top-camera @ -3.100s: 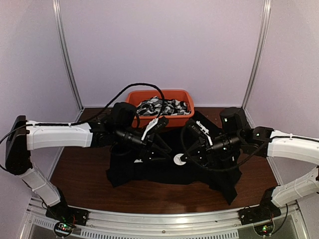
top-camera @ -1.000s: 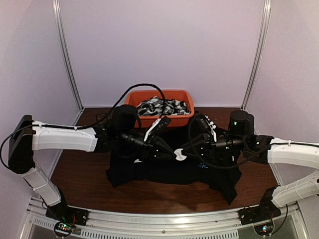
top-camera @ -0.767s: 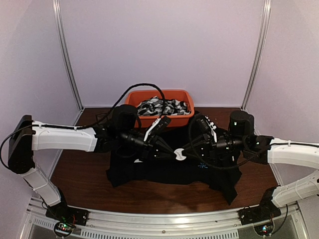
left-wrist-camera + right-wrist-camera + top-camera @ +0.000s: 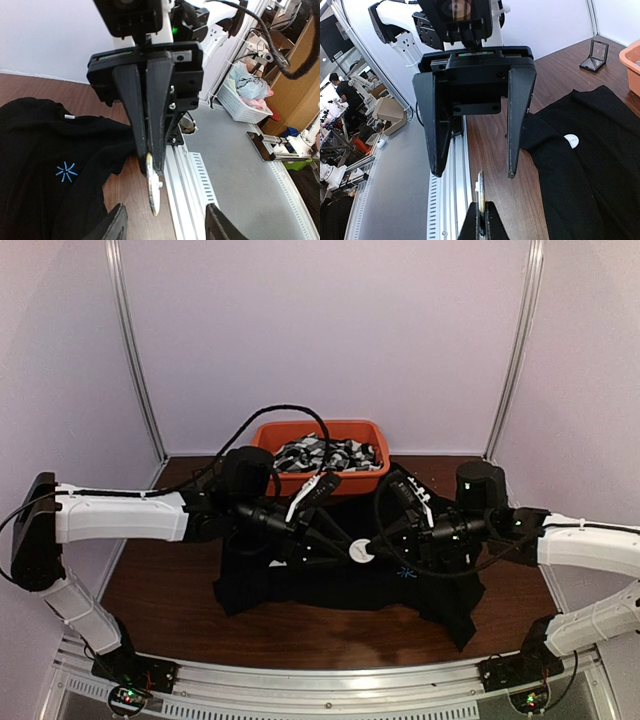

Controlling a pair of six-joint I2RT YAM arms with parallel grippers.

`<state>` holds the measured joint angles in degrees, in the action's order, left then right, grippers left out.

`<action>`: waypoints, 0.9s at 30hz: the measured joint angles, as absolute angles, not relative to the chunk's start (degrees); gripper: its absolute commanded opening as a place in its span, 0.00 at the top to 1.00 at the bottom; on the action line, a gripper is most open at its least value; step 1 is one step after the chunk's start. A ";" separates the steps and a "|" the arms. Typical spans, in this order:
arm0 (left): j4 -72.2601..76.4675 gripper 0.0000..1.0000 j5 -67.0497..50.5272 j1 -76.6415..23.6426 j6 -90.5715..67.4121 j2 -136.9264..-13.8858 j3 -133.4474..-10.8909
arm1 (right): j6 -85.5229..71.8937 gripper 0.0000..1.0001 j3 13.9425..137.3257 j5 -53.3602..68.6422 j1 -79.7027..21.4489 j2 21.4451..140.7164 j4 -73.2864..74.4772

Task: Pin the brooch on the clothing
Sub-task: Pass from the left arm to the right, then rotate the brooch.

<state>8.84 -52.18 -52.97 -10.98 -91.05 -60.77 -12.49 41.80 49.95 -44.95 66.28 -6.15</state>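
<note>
Plenty of bare table (image 4: 160, 590) is showing left and right of the black shirt (image 4: 330, 585), which is lying spread out mid-table. The right gripper (image 4: 150, 160) is pinching the white brooch (image 4: 153, 192) tight high above the shirt. The disc is sitting edge-on to both wrist cams, near the blue starburst (image 4: 66, 171). The left gripper (image 4: 165, 210) is facing it nose to nose, jaws apart and gripping nothing. An orange bin (image 4: 322, 432) of patterned fabrics (image 4: 330, 453) is crowding the shirt's far edge.
</note>
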 measured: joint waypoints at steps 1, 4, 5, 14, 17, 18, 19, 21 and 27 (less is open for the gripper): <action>6.96 0.45 -51.75 -52.88 -10.02 -90.91 -61.52 | -12.08 1.00 42.57 49.71 -44.95 66.39 -4.91; 1.23 0.45 -50.24 -52.82 -7.18 -91.02 -64.84 | -11.20 1.00 44.47 49.47 -44.95 66.54 -1.80; -0.14 0.45 -49.98 -52.82 -6.44 -91.07 -65.91 | -10.90 1.00 44.77 49.47 -44.95 66.54 -1.10; -7.97 0.47 -48.82 -52.82 -2.31 -93.76 -70.59 | -10.50 1.00 44.97 50.04 -44.95 68.42 2.74; -10.04 0.51 -48.38 -52.95 -0.78 -95.11 -71.66 | -10.94 1.00 44.97 50.74 -44.95 69.28 2.66; -10.68 0.53 -48.27 -52.99 -0.36 -95.44 -71.83 | -11.09 1.00 44.97 50.98 -44.95 69.52 2.42; -11.11 0.56 -48.18 -53.06 -0.05 -95.66 -71.88 | -11.25 1.00 44.97 51.13 -44.95 69.71 2.17; -11.70 0.61 -48.14 -53.23 0.58 -96.07 -71.90 | -11.84 1.00 44.97 51.62 -44.95 70.15 1.72; -12.12 0.65 -48.12 -53.36 1.21 -96.90 -71.90 | -13.32 1.00 45.01 52.73 -44.95 71.26 0.14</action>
